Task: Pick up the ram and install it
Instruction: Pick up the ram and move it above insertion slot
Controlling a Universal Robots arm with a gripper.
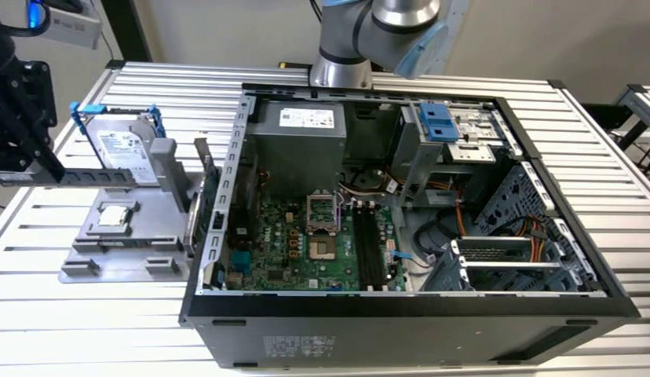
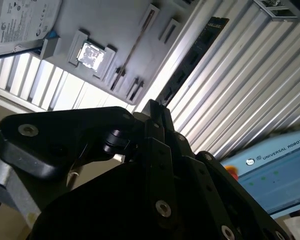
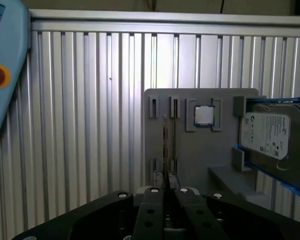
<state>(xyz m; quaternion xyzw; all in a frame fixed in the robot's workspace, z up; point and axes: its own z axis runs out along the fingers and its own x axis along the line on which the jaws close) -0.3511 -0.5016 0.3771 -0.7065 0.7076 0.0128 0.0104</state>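
Closest to both wrist cameras is the black end effector (image 3: 166,176), its two fingers drawn together on the ram (image 2: 192,62), which is gripped by its flat faces. The ram is seen in the second wrist view as a thin, narrow, dark stick with darker patches taken for chips. In the first wrist view it is met edge-on and reduced to a fine line.

It is held clear of the bench (image 3: 80,125), raised over the grey fixture plate (image 3: 200,160), with its long axis parallel to the bench ribs and to the plate's slotted posts (image 3: 153,107). A grip on the faces is judged to leave the long edges free and to stop the stick twisting.

On the plate a processor chip (image 3: 204,115) is seated in a recess, and a hard drive (image 3: 272,135) lies flat in a blue bracket, presumably so each part can be reached from above.

In the exterior view the open computer case (image 1: 409,308) is laid on its side, to the exterior view's right of the plate, so that the long black memory slots (image 1: 369,247) face upward. The ram is well apart from them, and installation is judged not yet done.
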